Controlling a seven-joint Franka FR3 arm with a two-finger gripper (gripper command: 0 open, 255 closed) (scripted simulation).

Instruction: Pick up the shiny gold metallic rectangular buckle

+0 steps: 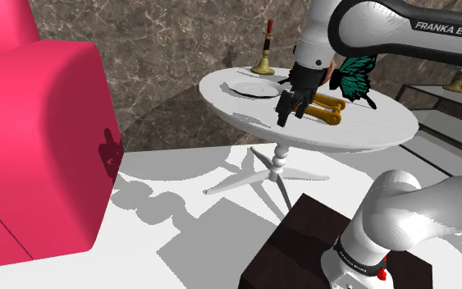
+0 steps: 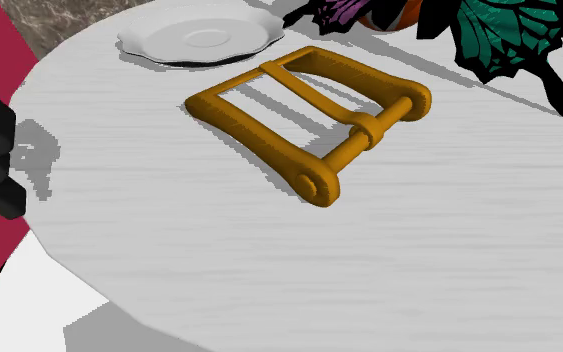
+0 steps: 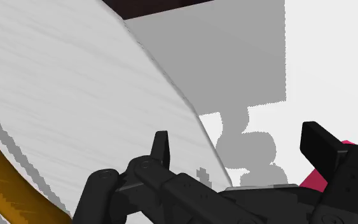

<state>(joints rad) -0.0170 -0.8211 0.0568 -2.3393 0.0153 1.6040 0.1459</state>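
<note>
Leaves the end effector [image 1: 293, 113] released: in the wrist view, fingers [image 3: 161, 147] apart, nothing between them. Hangs low over the round worktop [image 1: 368, 131], near the rim, with floor visible past that rim beneath the fingers.

Places the buckle [image 2: 254, 145] flat on the worktop, just beside the end effector toward the shoulder view's right, and likewise toward the second exterior view's right, with a strip of bare worktop between the two. Seems to run its longer sides from the second exterior view's upper left to lower right, the cross pin at the right-hand end. Touches nothing else.

Probably calls for a short sideways shift away from the rim, then a descent with the fingers across one side bar, since the open frame offers thin bars and not a block to clasp.

Leaves open room on the near side. Crowds the far side more: a plate [image 2: 204, 38] near the buckle's far corner, a butterfly [image 2: 509, 40] close beyond the pin end.
</note>
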